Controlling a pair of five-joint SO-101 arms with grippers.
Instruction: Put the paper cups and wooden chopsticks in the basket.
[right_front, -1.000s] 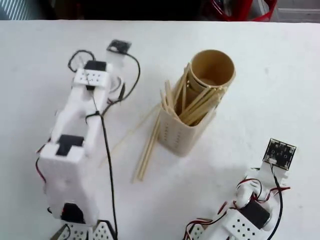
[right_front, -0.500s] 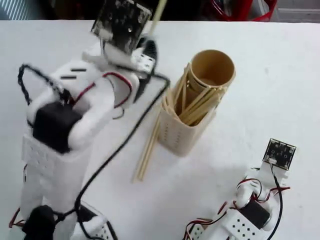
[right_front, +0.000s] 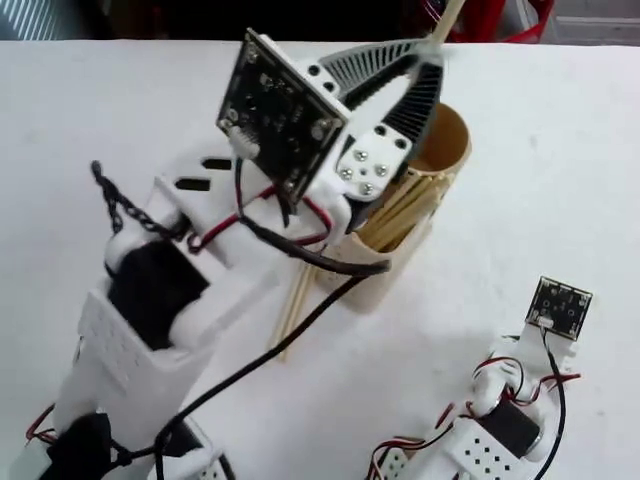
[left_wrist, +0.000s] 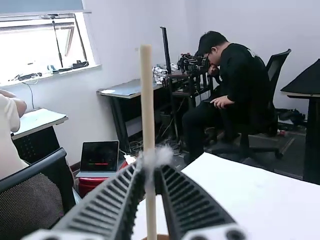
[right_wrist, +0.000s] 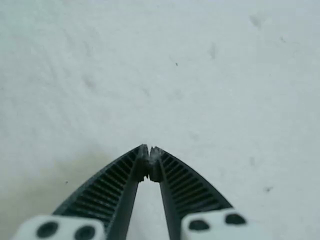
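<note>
Caught the left gripper (left_wrist: 149, 161) pinched tight on one wooden chopstick (left_wrist: 146, 100), w/ the stick upright and poking well past the tips in the left wrist view. Gripped it partway along the shaft, not at the end.

From the high view, found that same gripper (right_front: 424, 62) raised over the far rim of the paper cup (right_front: 452, 140), w/ the chopstick (right_front: 447, 14) slanting up and off the top edge of the pic. Looked to be held clear of the cup rather than touching it, but couldn't say for sure from that angle.

Spotted the cup standing inside the basket (right_front: 358, 272), a cream perforated one, approx mid-table (right_front: 570, 150). Also saw a bundle of chopsticks (right_front: 400, 215) already stuffed in the basket beside the cup, leaning on the cup's wall. Noticed a few loose chopsticks (right_front: 288, 315) lying flat on the table too, right up against the basket on the left arm's side, partly hidden under the left arm (right_front: 150, 330) and its cable (right_front: 300, 250).

Found the right arm (right_front: 510, 425) at the near right corner, well apart from the basket. Saw the right gripper (right_wrist: 150, 154) w/ tips pressed together on nothing, pointing down at bare table.
</note>
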